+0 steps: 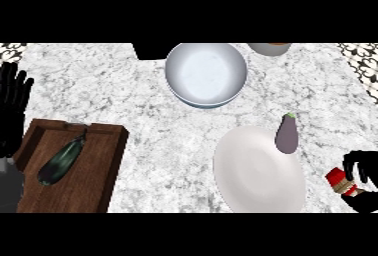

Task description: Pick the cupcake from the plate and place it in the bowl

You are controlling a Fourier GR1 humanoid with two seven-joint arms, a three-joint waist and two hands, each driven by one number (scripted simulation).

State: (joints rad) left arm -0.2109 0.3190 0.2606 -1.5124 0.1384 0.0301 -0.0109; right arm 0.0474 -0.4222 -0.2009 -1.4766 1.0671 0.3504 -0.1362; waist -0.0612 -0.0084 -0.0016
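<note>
**Fingers curled round the cupcake at the right edge**

Fingers (367, 167) of the right hand (363, 182) are bent round the cupcake (340, 181), which shows as a red and tan shape with a pale band, held at the lower right of the head view. Black fingers arch over its top and another part of the hand wraps under it, so only its left side is visible. It is off the plate (258, 172), just beside the plate's right rim, and well apart from the bowl.

That white plate lies on the marble counter (148, 100) to the left of the hand. A purple eggplant (286, 134) with a small green stem rests against its upper right rim, partly over the plate.

Farther up sits the pale blue bowl (205, 72), near the far edge of the counter. Beside it on the right, a grey cup (269, 48) is cut off by the top of the view, and a dark shape lies just left of the bowl at the same edge.

On the lower left stands a brown wooden tray (92, 172) holding a dark green zucchini (61, 161), laid at a slant.

At the left edge the left hand (11, 107) shows with fingers straight and pointing up, holding nothing, resting beside the tray.
</note>
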